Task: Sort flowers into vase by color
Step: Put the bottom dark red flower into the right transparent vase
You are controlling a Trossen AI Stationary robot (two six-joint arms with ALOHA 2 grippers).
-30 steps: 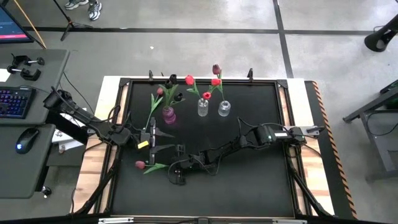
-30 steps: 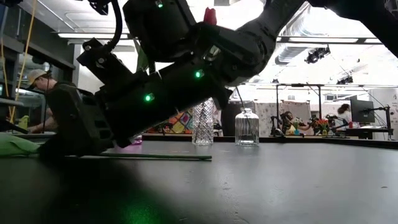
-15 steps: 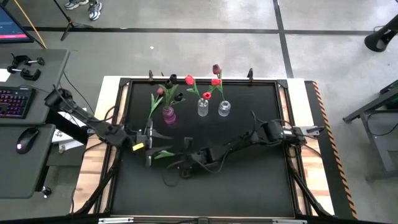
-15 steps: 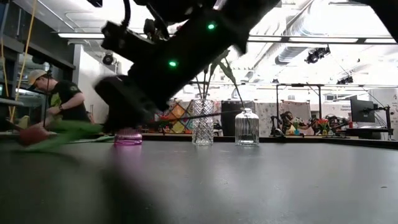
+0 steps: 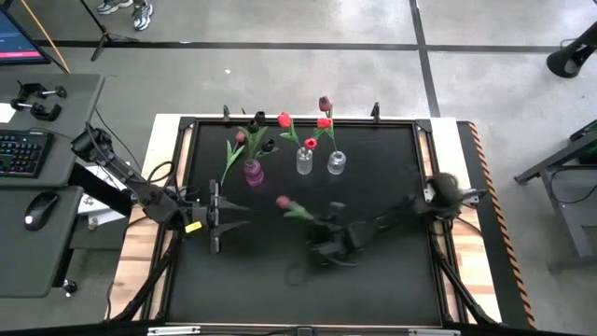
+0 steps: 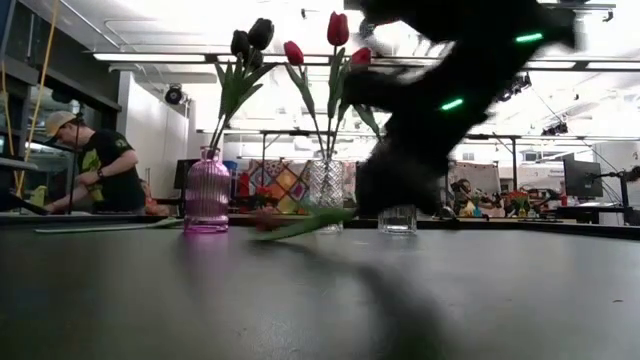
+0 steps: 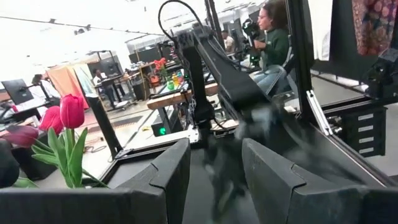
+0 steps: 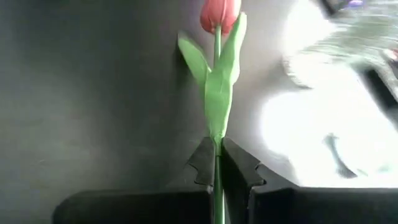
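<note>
1. My right claw is clenched on the green stem of a pink tulip; the stem runs out from between my fingertips, with the leaves and then the bud beyond them.
2. In the high view that tulip hangs over the middle of the black surface, bud toward the vases, with my right claw just behind it, blurred.
3. The low view shows the same tulip lying nearly level, just above the surface.
4. My left claw waits released over the surface's left part, fingers spread apart and holding nothing.
5. Along the far edge stand the purple vase with dark tulips, and two clear vases with red ones.
</note>
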